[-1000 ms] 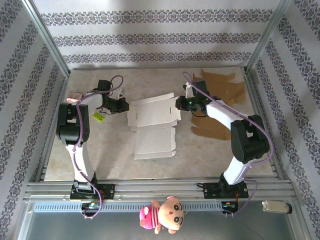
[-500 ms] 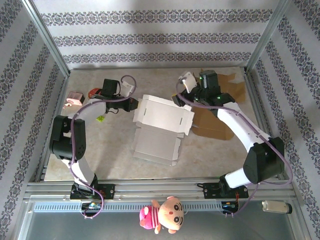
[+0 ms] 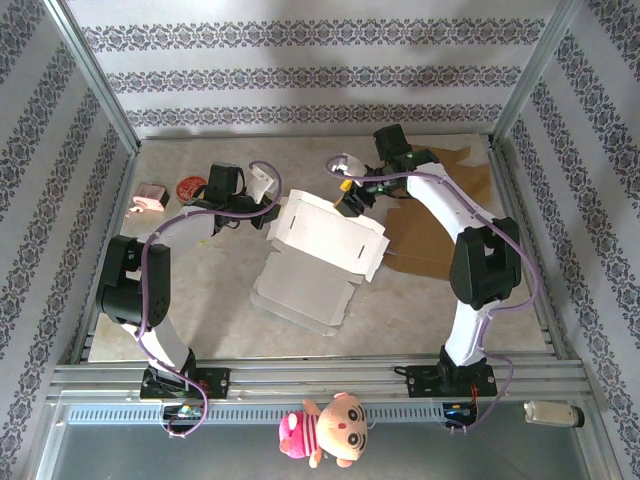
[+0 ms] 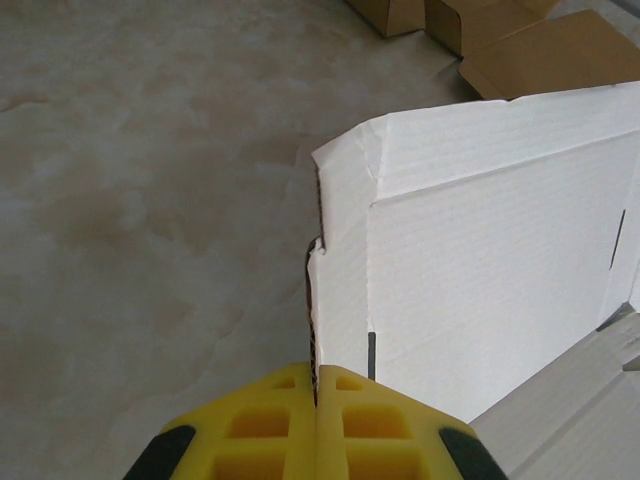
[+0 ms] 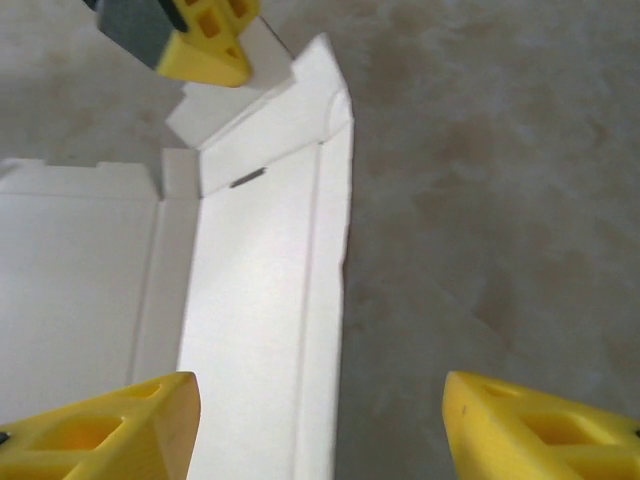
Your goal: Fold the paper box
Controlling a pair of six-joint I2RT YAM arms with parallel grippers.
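Note:
The white paper box [image 3: 320, 235] lies partly unfolded in the middle of the table, its far panel raised and its near panel [image 3: 300, 285] sloping down to the table. My left gripper [image 3: 268, 205] is shut on the box's left edge flap, and the left wrist view shows the yellow fingers [image 4: 316, 372] pinching the corrugated edge of the box [image 4: 480, 260]. My right gripper [image 3: 347, 190] hangs open over the middle of the box's far edge. In the right wrist view its fingers [image 5: 320, 385] straddle the box's edge strip [image 5: 250, 300] without touching it, and the left gripper [image 5: 185, 40] holds the opposite flap.
Flat brown cardboard pieces [image 3: 430, 240] lie to the right of the box, also seen in the left wrist view [image 4: 520, 40]. A small pink object [image 3: 150, 195] and a red round object [image 3: 190, 185] sit at the far left. Metal frame posts border the table.
My right gripper let go of the box's right flap, opened and swung to the far edge. My left gripper moved right and lifted its side, so the box now stands tilted.

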